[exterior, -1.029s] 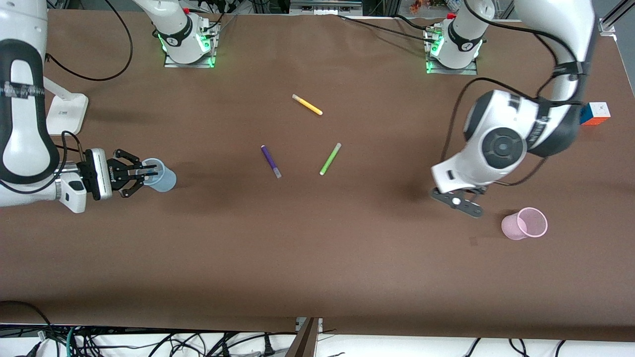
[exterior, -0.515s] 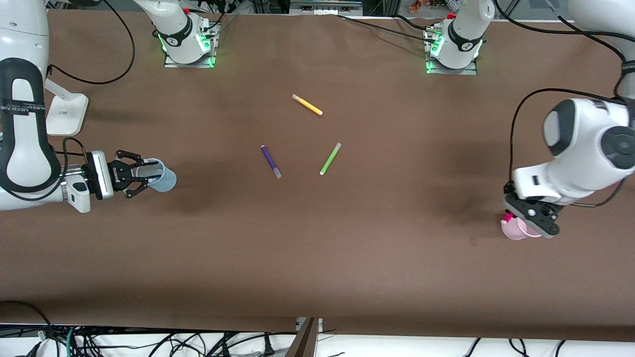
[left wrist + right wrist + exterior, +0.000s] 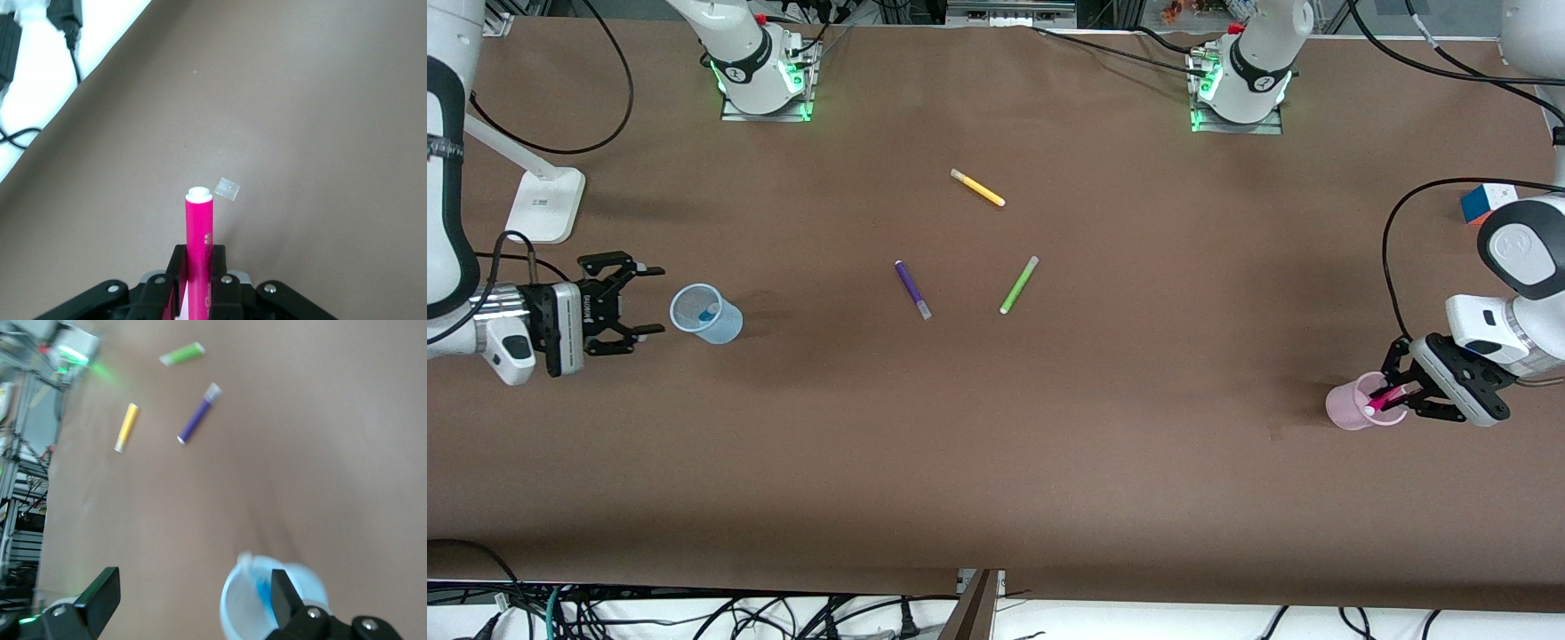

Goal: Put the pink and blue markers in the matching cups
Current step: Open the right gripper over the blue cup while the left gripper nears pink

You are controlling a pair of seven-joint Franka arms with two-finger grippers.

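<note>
Since 0.5 s ago the right gripper (image 3: 640,301) backs off the blue cup (image 3: 707,313) toward the table edge at the right arm's end, fingers spread wide and empty, and the blue marker (image 3: 710,312) shows standing inside that cup, so 1 of the 2 placements looks done. Over at the left arm's end of the table, near the edge there, the left gripper (image 3: 1396,388) now sits at the rim of the pink cup (image 3: 1352,409), where a moment back its wrist covered the cup from above. Its fingers are clamped on the pink marker (image 3: 199,253), and the front view shows the pen angled into the cup's mouth with its pale end low, but not yet let go.

That leaves 1 move, as I read it: open those fingers so the marker drops in, then lift clear without tipping the light cup.

Mid-table, well apart from both cups, the purple pen (image 3: 912,289), green pen (image 3: 1018,284) and yellow pen (image 3: 977,188) lie untouched, and a colour cube (image 3: 1479,203) sits near the edge at the left arm's end
</note>
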